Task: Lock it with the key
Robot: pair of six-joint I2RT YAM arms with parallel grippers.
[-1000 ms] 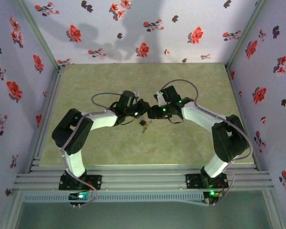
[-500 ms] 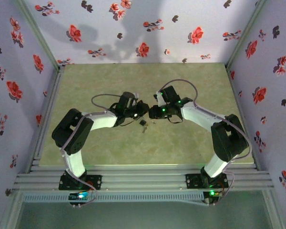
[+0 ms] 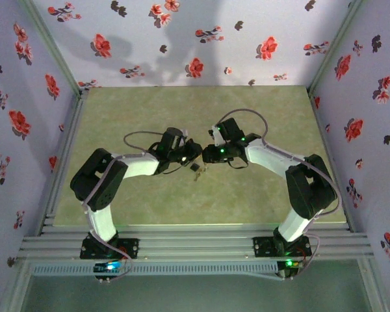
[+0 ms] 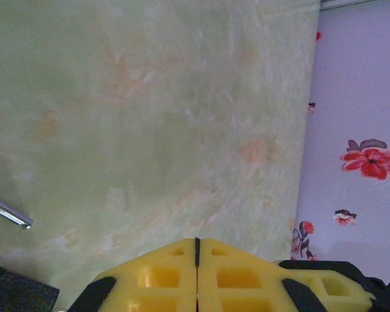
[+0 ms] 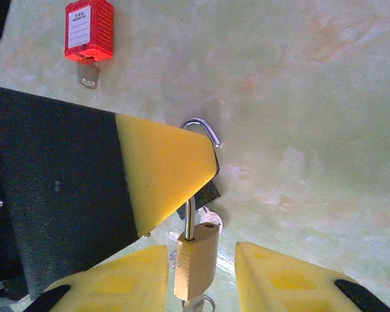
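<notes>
Right gripper (image 5: 201,252), fingers (image 5: 273,273) apart, is straddling the padlock (image 5: 196,260) — the closed left gripper (image 4: 196,246) is holding it up by its shackle.

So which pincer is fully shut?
The left pincer: closed tight with no gap showing, while the right pincer stands apart, flanking the brass padlock.

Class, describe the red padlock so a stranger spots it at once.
On the green marbled tabletop, look beyond the brass padlock with the open silver shackle. Lying apart from it is a red plastic padlock with a white label and a silver key sticking out: the only red thing on the table.
</notes>
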